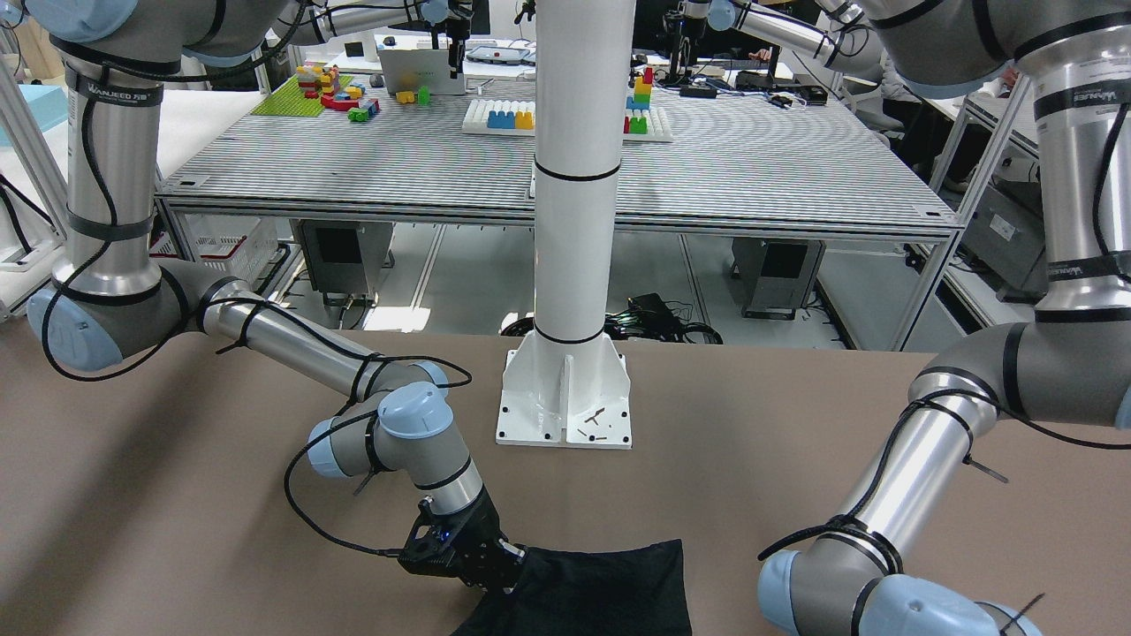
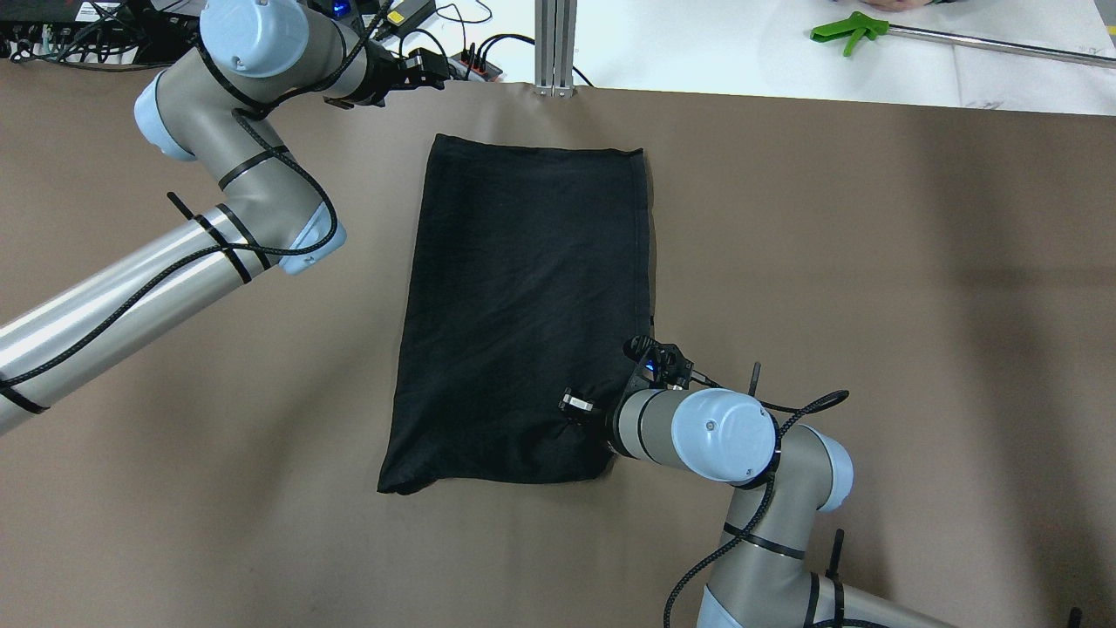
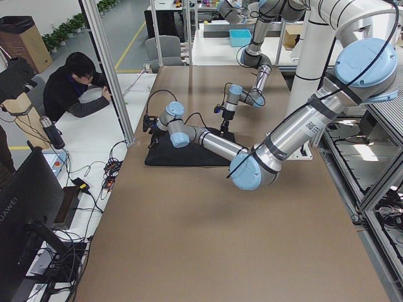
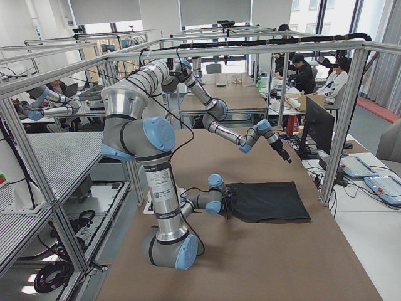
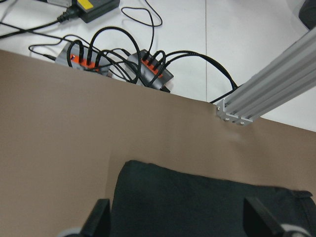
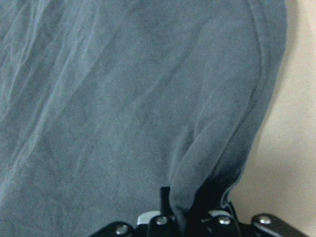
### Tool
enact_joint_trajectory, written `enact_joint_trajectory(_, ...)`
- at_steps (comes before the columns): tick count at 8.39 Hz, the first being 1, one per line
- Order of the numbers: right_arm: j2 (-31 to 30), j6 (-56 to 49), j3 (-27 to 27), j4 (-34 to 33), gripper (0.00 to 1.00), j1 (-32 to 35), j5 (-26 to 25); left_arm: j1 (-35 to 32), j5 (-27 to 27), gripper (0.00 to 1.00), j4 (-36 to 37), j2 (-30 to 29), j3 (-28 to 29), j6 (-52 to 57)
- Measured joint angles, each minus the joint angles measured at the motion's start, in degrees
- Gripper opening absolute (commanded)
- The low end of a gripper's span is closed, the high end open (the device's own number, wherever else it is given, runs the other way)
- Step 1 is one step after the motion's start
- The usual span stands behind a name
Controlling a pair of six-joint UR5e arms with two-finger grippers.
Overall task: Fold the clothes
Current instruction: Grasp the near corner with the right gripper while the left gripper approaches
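Overhead exterior: one black garment [image 2: 523,305] lies flat on the counter [image 2: 872,262]. Of two grippers, the right gripper [image 1: 511,565] pinches its near right hem; the left gripper [image 2: 432,71] hovers spread, empty, over the far left corner.

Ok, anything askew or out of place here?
Nothing damaged. The black garment lies a little askew, near end offset toward the robot's left, and a fabric ridge stands up where the right gripper pinches its edge.
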Motion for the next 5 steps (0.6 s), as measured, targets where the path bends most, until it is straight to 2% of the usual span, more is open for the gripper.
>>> enact_joint_trajectory(2, -1.20, -0.25, 1.87, 0.36, 0.00, 0.00, 0.13, 1.83, -3.29, 0.95, -0.19, 5.08, -7.74, -8.08)
enact_joint_trajectory(3, -1.82, -0.35, 3.00, 0.46, 0.00, -0.02, 0.14, 4.30, -3.13, 0.95, -0.20, 9.78, -14.81, -13.66)
enact_joint_trajectory(5, -2.67, -0.68, 4.40, 0.59, 0.00, -0.04, 0.18, 12.34, 2.53, 0.95, -0.10, 21.49, -30.30, -21.58)
